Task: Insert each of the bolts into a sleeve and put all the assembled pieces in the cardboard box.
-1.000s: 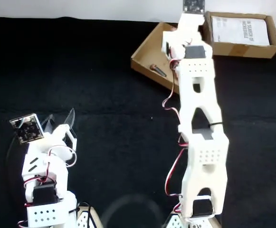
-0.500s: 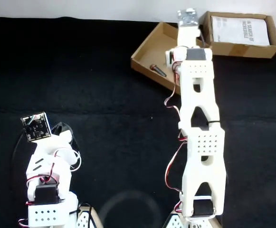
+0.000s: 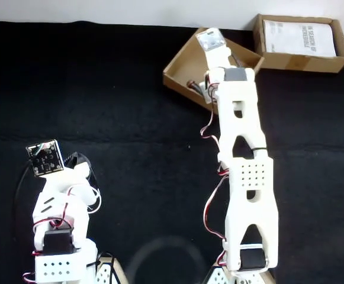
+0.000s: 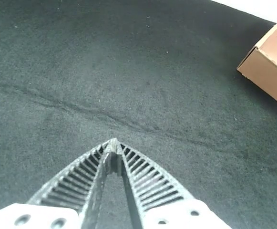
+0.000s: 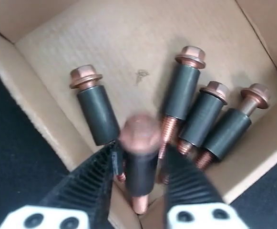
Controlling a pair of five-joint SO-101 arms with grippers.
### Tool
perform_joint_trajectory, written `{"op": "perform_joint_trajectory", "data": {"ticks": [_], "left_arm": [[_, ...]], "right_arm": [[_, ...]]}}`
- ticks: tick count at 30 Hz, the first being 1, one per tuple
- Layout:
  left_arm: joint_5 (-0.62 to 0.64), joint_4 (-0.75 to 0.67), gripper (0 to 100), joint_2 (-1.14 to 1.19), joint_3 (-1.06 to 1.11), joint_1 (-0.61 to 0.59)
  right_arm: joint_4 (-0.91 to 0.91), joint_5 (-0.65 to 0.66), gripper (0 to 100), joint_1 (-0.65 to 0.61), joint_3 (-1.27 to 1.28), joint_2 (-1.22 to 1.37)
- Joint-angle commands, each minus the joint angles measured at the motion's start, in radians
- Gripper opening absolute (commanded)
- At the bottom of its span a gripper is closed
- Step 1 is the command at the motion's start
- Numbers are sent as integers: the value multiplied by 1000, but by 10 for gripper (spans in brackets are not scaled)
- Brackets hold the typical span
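Right wrist view: right gripper (image 5: 141, 147) is released, jaws spread wider than the sleeved bolt (image 5: 142, 174) standing between them with its head toward the camera. The bolt is blurred. Gripper is over the cardboard box (image 5: 47, 43). Four more sleeved bolts lie on the box floor just beyond the fingertips: one (image 5: 96, 112) apart, three (image 5: 202, 112) bunched together. Left gripper (image 4: 112, 145) is clenched, tips meeting, nothing in it, over black cloth (image 4: 105, 57). A box corner sits well ahead of it.
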Motion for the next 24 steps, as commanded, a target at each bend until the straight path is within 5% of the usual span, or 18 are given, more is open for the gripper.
{"op": "perform_joint_trajectory", "data": {"ticks": [1, 16, 24], "left_arm": [[3, 3, 11, -12, 18, 10], [-3, 2, 10, -4, 18, 15], [-5, 2, 10, -2, 18, 10]], "right_arm": [[22, 12, 263, -28, -58, -19], [452, 9, 263, -22, -634, -160], [573, -54, 263, 19, -654, -311]]}}
